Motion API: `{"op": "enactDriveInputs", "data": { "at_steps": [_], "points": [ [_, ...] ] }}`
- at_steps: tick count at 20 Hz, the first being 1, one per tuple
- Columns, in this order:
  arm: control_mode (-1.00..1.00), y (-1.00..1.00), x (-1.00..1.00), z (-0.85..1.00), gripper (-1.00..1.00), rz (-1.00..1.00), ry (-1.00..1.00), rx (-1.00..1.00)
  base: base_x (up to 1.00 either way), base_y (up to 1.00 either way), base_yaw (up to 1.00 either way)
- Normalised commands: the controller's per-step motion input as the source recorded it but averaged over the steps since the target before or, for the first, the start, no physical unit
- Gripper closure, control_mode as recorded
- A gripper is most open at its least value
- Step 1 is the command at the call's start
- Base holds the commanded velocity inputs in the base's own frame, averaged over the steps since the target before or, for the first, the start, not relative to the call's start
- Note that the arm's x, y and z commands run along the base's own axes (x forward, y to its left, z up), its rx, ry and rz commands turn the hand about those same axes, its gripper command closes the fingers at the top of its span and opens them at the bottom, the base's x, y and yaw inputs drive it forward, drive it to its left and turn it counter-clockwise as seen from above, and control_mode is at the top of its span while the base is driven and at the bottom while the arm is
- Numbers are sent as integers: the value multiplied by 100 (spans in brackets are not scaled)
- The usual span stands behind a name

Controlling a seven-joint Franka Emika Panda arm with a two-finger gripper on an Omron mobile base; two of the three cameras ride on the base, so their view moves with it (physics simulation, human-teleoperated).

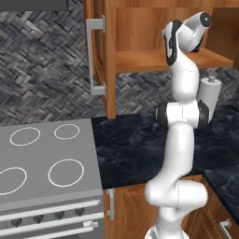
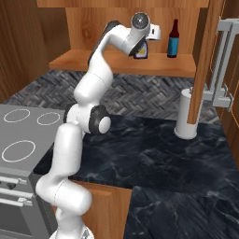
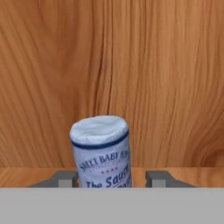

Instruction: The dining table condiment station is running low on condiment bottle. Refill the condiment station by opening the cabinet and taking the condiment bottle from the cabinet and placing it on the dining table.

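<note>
A squat white condiment bottle (image 3: 101, 151) with a dark blue band and blue sauce lettering is seen standing upright on the wooden shelf (image 2: 74, 60) of the open orange-brown wall cabinet (image 1: 140, 28), close to the cabinet's wooden back panel. In the hand view it is framed between the two small dark finger tips of the gripper (image 3: 113, 178): the left tip is just beside or touching it, while a narrow gap is seen at the right tip. The fingers are partly drawn in, and it cannot be told whether the bottle is gripped yet. In the right base view, a taller dark bottle with a blue label (image 2: 173, 39) is seen farther along the same shelf, toward its right end. Below, a white cylindrical holder (image 2: 186, 115) is set on the black marble counter (image 2: 154, 154) near its back edge, beside a grey stove top with white rings (image 1: 42, 158).

The grasping step is judged to be in hand. For the next move, a firm hold is called for, then a straight withdrawal from the shelf.
</note>
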Motion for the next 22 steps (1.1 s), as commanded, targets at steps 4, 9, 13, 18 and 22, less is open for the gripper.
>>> {"op": "enactDriveInputs", "data": {
  "at_steps": [4,9,13,18,22],
  "points": [
    [-100,6,-17,-53,100,0,-8,-5,0,0,0],
    [-100,14,-37,-100,100,-4,-44,-10,0,0,0],
    [-100,7,-41,-98,100,-6,-55,-4,0,0,0],
    [-100,12,-54,-97,100,-7,-58,-5,0,0,0],
    [-100,4,-87,-8,100,-1,-13,0,0,0,0]
  ]
}}
